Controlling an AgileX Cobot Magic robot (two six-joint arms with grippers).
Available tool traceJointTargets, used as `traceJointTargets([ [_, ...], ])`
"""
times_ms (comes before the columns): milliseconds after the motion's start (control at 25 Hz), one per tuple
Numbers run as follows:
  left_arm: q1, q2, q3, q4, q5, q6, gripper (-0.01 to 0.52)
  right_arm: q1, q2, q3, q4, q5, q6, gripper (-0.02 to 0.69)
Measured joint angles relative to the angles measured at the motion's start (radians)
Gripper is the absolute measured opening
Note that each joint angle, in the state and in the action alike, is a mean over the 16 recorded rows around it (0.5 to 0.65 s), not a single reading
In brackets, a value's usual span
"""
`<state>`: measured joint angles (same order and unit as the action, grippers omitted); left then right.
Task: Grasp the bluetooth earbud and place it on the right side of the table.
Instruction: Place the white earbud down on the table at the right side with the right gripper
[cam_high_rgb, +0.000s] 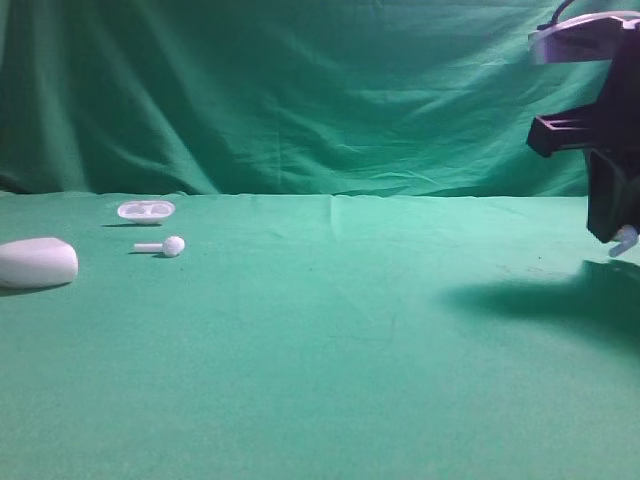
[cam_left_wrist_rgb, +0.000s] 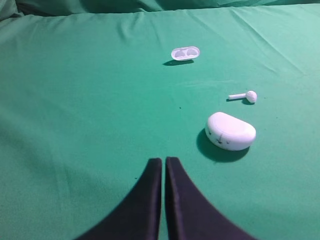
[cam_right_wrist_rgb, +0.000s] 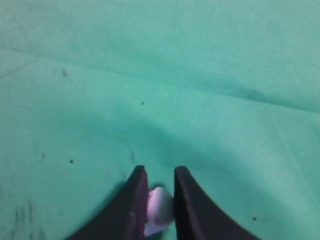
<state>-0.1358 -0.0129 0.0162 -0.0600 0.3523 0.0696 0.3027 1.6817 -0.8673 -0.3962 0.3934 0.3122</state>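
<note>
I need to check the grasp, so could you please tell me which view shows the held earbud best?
The right wrist view: the bluetooth earbud fills the gap between the right hand fingers, close up. The exterior high view shows only a small white tip below that hand at the frame edge. The left wrist view misses it.

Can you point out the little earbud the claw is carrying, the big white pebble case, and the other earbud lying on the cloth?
bluetooth earbud (cam_right_wrist_rgb: 158, 209): right wrist view, its white body.
case (cam_left_wrist_rgb: 230, 130): left wrist view, rounded top.
second earbud (cam_high_rgb: 172, 245): exterior high view, ball head.
</note>
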Motion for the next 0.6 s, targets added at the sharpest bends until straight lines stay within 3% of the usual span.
traceJointTargets([
  [400, 0.0, 0.0, 0.0, 0.0, 0.0, 0.0, 0.0, -0.001, 0.03, 0.0, 0.004, -0.052, 0.011, 0.477],
  [600, 0.0, 0.0, 0.0, 0.0, 0.0, 0.0, 0.0, -0.001, 0.029, 0.0, 0.035, -0.027, 0.02, 0.563],
])
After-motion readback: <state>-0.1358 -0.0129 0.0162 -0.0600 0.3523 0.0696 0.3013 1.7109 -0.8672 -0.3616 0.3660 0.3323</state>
